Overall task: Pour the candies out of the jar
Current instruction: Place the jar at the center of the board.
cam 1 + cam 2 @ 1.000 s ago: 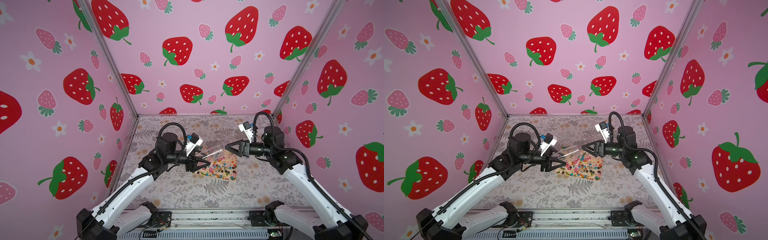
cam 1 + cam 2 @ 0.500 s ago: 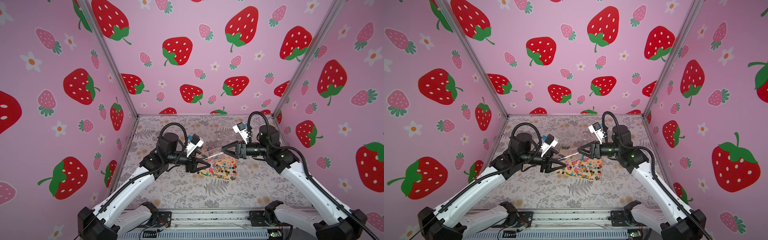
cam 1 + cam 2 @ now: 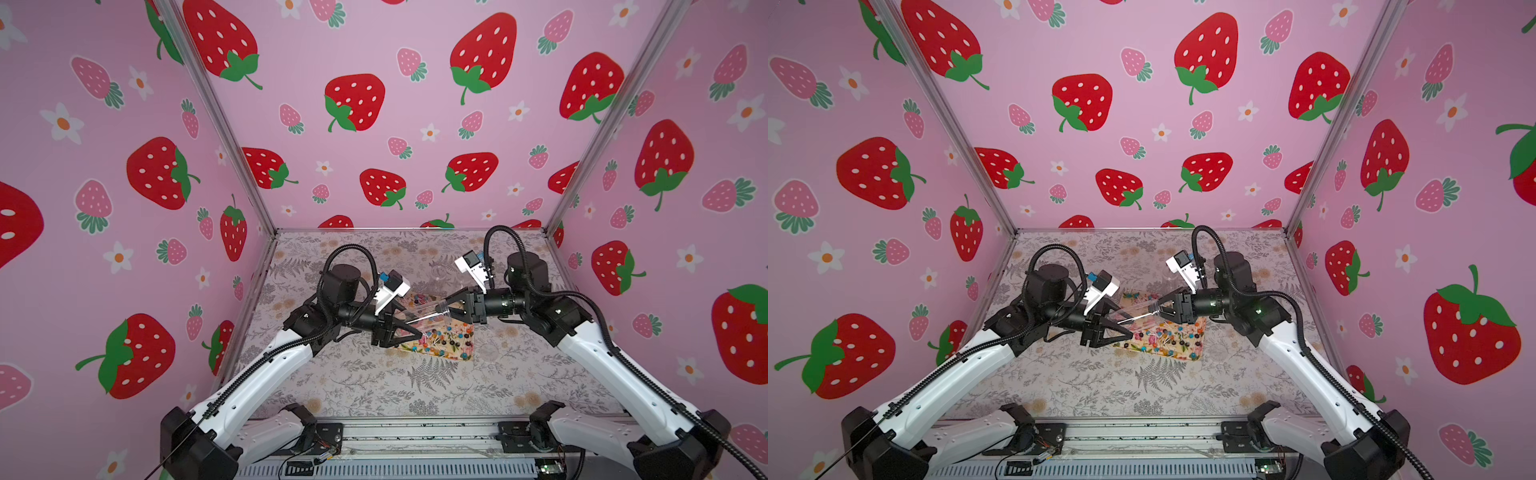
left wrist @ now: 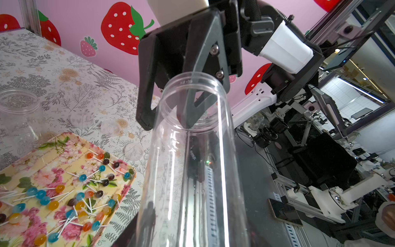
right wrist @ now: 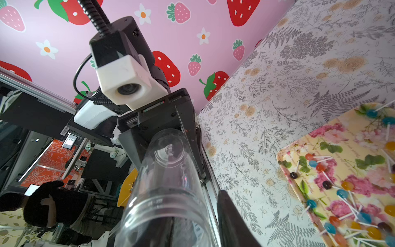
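Candies [image 4: 82, 177] lie scattered on the tray [image 4: 49, 149]. Above the tray, the left gripper [image 3: 415, 328] clamps the empty jar [image 3: 432, 312] by its base. The right gripper [image 3: 449, 309] straddles the jar's rim, and I cannot tell whether it grips.

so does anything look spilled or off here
Nothing spilled: the candies lie on the floral tray. One oddity: the empty jar is held in the air between both arms, the left gripper clamped on its base, the right gripper straddling its rim, one finger inside the mouth.

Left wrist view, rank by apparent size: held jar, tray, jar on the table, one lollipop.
1. held jar: largest, but it's nearest the camera.
2. tray, cut off by the frame.
3. jar on the table.
4. lollipop: smallest.
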`<state>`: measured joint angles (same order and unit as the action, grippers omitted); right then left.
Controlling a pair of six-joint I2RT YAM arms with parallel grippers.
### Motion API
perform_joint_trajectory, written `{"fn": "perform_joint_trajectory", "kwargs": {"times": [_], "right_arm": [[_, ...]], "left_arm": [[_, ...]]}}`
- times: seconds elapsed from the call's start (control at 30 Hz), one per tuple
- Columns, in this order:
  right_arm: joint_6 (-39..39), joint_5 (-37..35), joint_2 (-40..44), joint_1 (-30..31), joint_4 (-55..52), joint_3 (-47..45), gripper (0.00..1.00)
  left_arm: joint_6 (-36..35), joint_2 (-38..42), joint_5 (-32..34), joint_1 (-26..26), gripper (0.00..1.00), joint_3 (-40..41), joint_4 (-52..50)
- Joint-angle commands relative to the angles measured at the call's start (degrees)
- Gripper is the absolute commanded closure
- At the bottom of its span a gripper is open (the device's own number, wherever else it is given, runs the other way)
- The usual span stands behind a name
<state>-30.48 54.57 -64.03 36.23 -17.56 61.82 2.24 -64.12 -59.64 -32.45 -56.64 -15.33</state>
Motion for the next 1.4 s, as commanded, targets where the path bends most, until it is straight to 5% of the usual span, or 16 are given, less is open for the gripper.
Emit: {"fn": "perform_joint_trajectory", "kwargs": {"times": [0.0,0.27,0.37,0.47,0.53,0.9,1.37], "right_arm": [[2.30,0.87,-0.95,0.50,-1.16,2.11,0.74],[7.19,-3.50,-4.14,3.43,-6.81,5.91,1.00],[8.51,-8.35,-4.59,4.64,-8.72,7.15,1.00],[8.09,-12.65,-5.67,4.76,-9.44,8.46,1.00],[9.51,-15.94,-6.93,4.74,-11.71,10.51,1.00],[14.08,-43.43,-22.29,4.82,-27.22,29.40,1.00],[17.95,-62.32,-41.87,5.42,-38.89,48.04,1.00]], "left_arm": [[-2.23,-0.04,-2.68,0.28,0.48,-2.79,-1.43],[-2.45,0.13,-1.98,0.37,0.48,-2.68,-1.85],[-2.42,0.51,-0.62,1.04,0.43,-2.60,-2.29],[-1.37,1.54,1.39,2.06,0.27,-2.51,-2.73],[-0.63,3.23,4.00,2.80,0.00,-1.25,-1.95],[10.92,22.69,42.25,4.59,0.01,9.47,-0.35],[14.88,27.95,42.59,4.59,0.01,14.02,-4.33]]}}
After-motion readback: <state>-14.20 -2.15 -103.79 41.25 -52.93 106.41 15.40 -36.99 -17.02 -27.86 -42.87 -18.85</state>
